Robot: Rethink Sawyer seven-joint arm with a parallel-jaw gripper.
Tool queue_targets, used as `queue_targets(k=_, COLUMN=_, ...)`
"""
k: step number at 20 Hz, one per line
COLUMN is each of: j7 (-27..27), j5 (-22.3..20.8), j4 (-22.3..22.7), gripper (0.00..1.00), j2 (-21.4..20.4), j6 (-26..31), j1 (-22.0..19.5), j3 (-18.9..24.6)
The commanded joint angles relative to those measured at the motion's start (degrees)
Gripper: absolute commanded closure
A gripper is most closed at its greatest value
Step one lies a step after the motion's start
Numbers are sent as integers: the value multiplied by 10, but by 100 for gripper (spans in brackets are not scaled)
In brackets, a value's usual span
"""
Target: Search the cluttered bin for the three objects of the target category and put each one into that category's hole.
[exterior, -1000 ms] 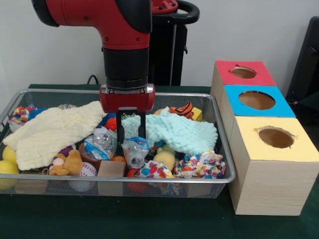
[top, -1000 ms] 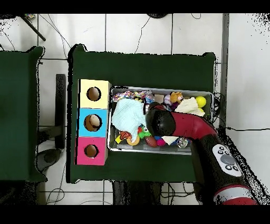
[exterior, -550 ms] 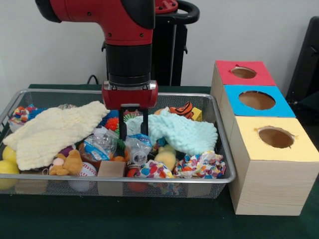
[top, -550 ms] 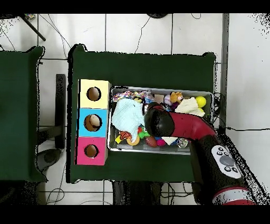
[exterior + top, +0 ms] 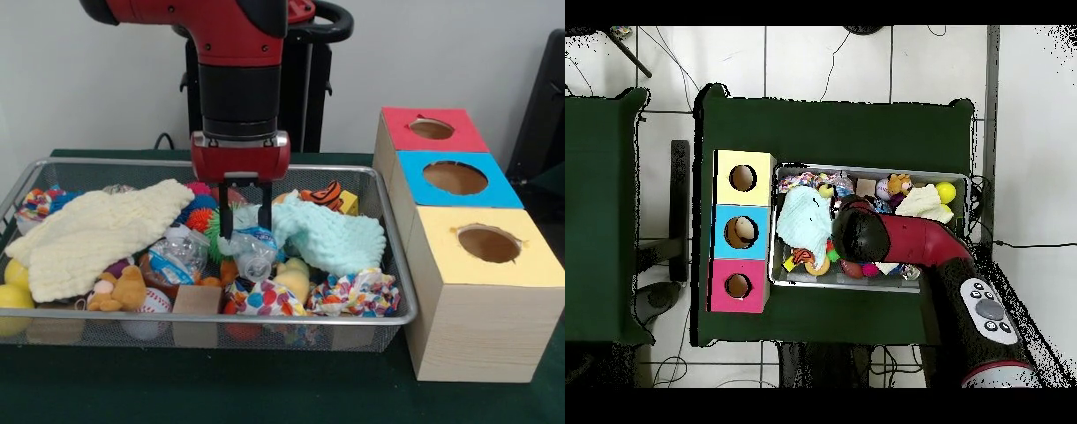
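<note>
The bin (image 5: 393, 256), a wire mesh basket, sits on the green surface (image 5: 265, 389) and is packed with clutter; every place below is given from this bin. Just beside its right wall stands a row of three wooden boxes, each with a round hole on top: yellow box (image 5: 490, 243) nearest the camera, blue box (image 5: 455, 177) in the middle, red box (image 5: 431, 129) farthest. Over the bin's middle hangs the red and black arm (image 5: 240, 79). Inside the bin, a cream cloth (image 5: 88, 234) covers the left part and a mint cloth (image 5: 327, 234) the right part. The gripper (image 5: 244, 231) is clamped on a crumpled plastic bottle (image 5: 252, 250), lifted above the clutter at the bin's centre. A small plush bear (image 5: 119, 290) lies at the bin's front left.
</note>
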Motion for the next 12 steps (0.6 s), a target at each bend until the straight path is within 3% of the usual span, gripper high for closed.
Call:
queue_targets(k=1, j7=106, j5=10, j4=52, gripper=100, j2=-8, j6=-42, j1=6, j3=4)
queue_targets(k=12, j7=92, j5=-3, j4=69, gripper=100, j2=3, j6=-112, j1=-29, j3=34)
